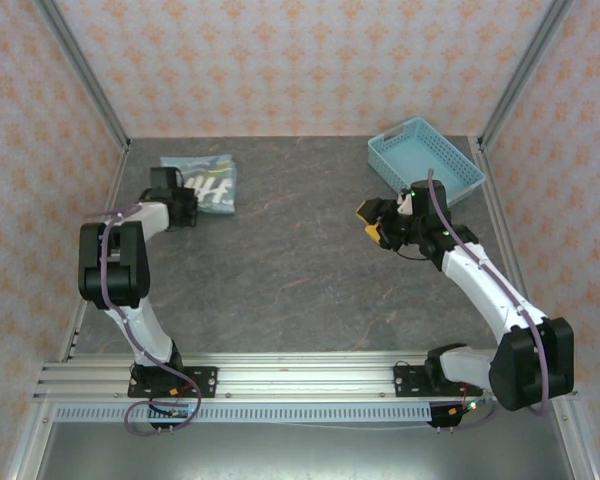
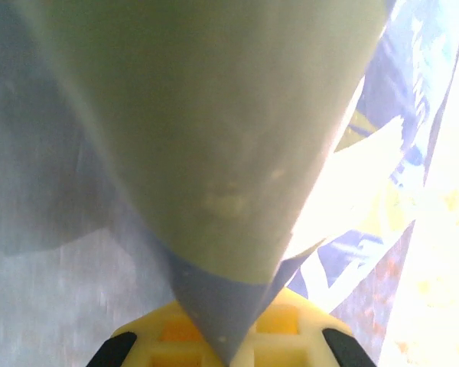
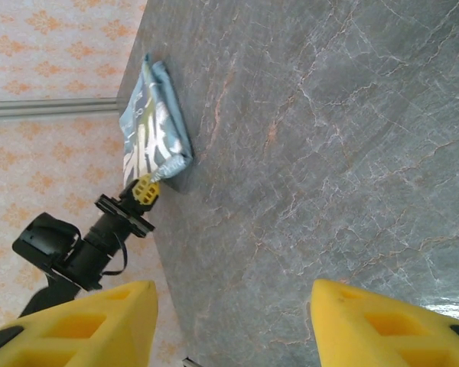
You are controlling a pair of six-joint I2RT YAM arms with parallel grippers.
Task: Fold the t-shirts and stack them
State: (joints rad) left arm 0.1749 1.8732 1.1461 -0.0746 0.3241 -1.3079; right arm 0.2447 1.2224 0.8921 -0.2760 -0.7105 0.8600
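Teal t-shirt edge clamped in left gripper, right gripper apart over open grey table.

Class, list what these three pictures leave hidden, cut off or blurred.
Left wrist view: t-shirt pressed near lens, blurred; lettering unreadable.
Top view: left gripper too small to see its grip.
Right wrist view: right gripper cut off by bottom edge.

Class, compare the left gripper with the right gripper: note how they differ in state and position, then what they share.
The left gripper is shut on the folded t-shirt; the right gripper is open and holds nothing. The left gripper is at the far left of the table; the right gripper is near the blue basket. Both have yellow fingers.
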